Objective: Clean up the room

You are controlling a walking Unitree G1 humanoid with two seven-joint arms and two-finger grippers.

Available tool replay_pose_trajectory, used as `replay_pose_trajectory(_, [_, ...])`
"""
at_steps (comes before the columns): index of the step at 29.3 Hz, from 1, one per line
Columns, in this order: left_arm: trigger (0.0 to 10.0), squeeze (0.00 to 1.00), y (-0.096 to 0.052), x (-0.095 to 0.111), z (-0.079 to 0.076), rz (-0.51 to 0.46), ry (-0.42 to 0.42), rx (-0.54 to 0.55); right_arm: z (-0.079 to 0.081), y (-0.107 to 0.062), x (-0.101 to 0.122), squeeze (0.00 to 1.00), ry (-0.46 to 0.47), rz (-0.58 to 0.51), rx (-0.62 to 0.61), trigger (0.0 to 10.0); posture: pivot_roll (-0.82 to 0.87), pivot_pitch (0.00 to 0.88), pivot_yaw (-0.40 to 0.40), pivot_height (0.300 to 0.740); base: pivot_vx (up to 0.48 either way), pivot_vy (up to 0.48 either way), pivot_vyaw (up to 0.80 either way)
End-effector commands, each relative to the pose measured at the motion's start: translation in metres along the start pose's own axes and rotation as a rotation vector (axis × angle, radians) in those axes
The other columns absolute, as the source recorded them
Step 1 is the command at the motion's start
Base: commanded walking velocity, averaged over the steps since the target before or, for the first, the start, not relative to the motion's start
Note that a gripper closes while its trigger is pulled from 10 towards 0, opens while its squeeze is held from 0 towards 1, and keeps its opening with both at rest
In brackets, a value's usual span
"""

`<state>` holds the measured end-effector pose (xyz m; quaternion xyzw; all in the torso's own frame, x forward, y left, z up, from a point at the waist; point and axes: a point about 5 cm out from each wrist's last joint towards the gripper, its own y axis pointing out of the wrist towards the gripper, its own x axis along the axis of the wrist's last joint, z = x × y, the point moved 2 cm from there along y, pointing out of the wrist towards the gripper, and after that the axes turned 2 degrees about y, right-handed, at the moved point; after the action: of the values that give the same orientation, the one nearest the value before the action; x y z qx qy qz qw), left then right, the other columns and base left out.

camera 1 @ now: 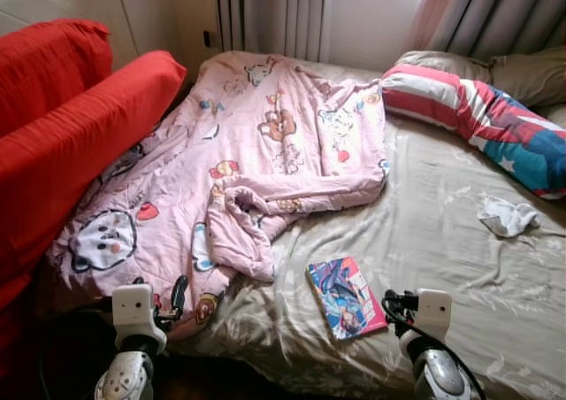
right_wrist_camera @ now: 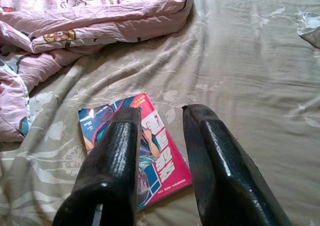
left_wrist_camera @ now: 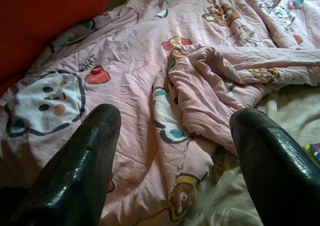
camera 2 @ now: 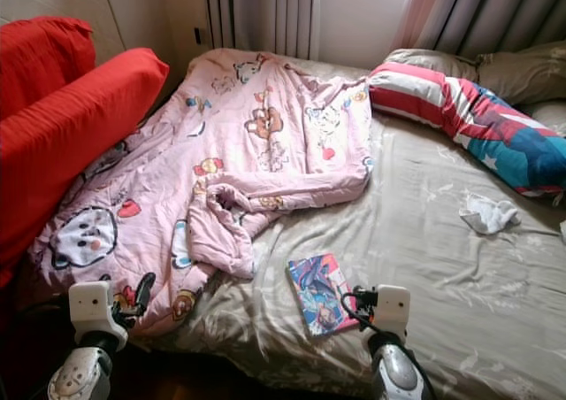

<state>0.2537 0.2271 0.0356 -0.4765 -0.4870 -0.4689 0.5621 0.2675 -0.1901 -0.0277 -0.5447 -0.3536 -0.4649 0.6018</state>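
Bedroom, bed (camera 1: 460, 241) with crumpled pink blanket (camera 1: 265, 152) | book (camera 1: 345, 296) near the foot edge, sock (camera 1: 508, 216) well apart | right gripper (right_wrist_camera: 160, 131) released, narrow gap, poised above the book | left gripper (left_wrist_camera: 175, 151) released over blanket | step: approaching book; next: lower, clamp its edge.

Pink blanket (left_wrist_camera: 150, 86): the printed word "WHAT" stands beside the red heart.
Book (right_wrist_camera: 135, 146) cover: its lettering is not readable.
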Motion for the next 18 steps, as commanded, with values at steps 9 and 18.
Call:
replay_pose_trajectory(9, [10.0, 0.0, 0.0006, 0.0039, -0.0008, -0.007, -0.002, -0.015, -0.0036, -0.0008, -0.0055, 0.0, -0.01, 0.046, -0.016, 10.0, 0.09, 0.094, -0.028, 0.72, 0.0, 0.0, 0.0])
replay_pose_trajectory(18, [10.0, 0.0, 0.0016, 0.0049, -0.0013, -0.005, 0.001, -0.018, -0.0026, -0.0007, -0.0053, 0.0, -0.005, 0.042, -0.012, 10.0, 0.09, 0.098, -0.027, 0.676, 0.0, 0.0, 0.0])
